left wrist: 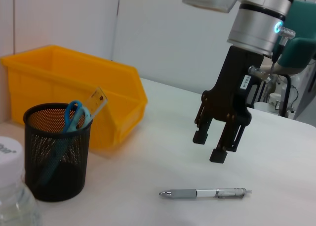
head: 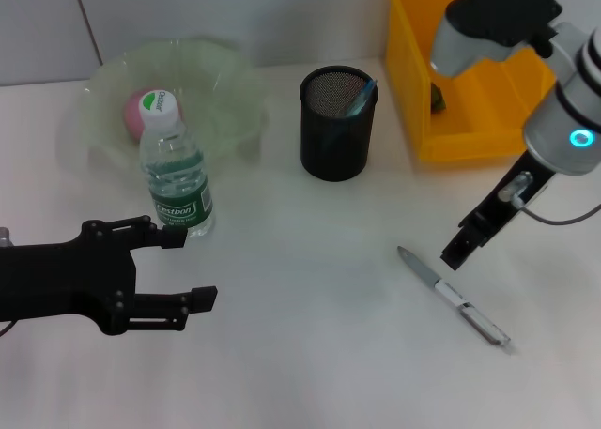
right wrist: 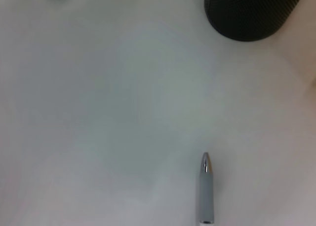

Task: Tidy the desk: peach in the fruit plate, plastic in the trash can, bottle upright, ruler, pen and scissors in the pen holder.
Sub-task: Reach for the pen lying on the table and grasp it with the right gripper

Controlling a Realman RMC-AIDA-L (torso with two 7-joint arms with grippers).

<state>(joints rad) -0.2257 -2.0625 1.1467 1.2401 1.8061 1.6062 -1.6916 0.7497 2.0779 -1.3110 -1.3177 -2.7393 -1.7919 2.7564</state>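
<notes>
The pen (head: 453, 295) is the last thing lying loose on the desk (head: 310, 354). It rests flat at about 4 o'clock from the pen holder (head: 338, 124), with its tip pointing toward 10 o'clock, so it is free to be taken from above.

The right gripper (left wrist: 213, 146) hangs just over the pen, a little toward the tip end. The forearm comes down steeply from the 1 o'clock side and the fingers point at the desk. The jaws stand apart with a clear gap and nothing is between them. I judge that this pose is made for a pinch across the thin body of the pen, and that the gripper must come lower first.

The other things look already in place. The scissors (left wrist: 69, 119) and the ruler (left wrist: 96, 100) stand leaning inside the pen holder, the peach (head: 136, 112) lies in the fruit plate (head: 221, 82), and the bottle (head: 176, 171) stands upright at the 6 o'clock edge of the plate. A dark wad, probably the plastic (head: 438, 98), sits in the trash can (head: 470, 138).

The left gripper (head: 192, 267) is parked well above the desk at 8 o'clock, just beside the bottle, its fingers spread and holding nothing.
</notes>
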